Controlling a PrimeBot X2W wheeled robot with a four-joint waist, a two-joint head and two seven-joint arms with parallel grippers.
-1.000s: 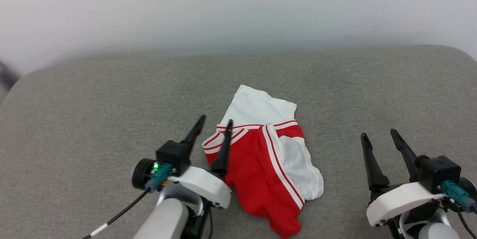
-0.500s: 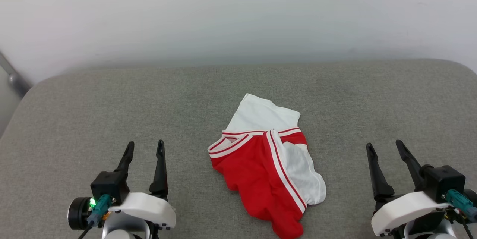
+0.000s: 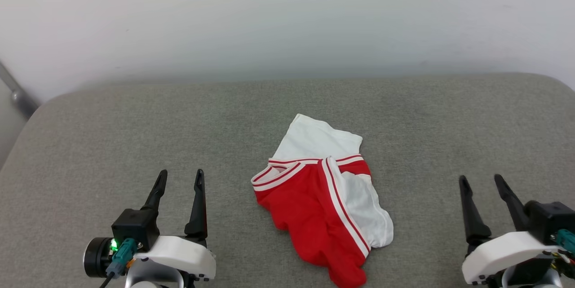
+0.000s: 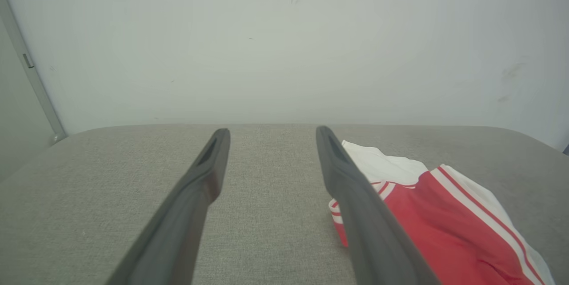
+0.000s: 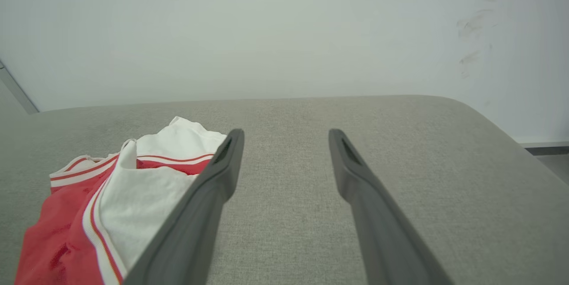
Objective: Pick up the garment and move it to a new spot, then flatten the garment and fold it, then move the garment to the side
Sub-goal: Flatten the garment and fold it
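Garment (image 3: 305,207) unmoved; left gripper (image 3: 180,174) backed off it, open & empty.

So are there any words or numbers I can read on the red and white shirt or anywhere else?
None: no word, number or sign can be read. The garment lies crumpled on the grey cushion, showing plain red and white cloth with striped trim.

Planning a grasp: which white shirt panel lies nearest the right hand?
The white panel at the right edge of the shirt, by the long stripe; the other lies at its far end.
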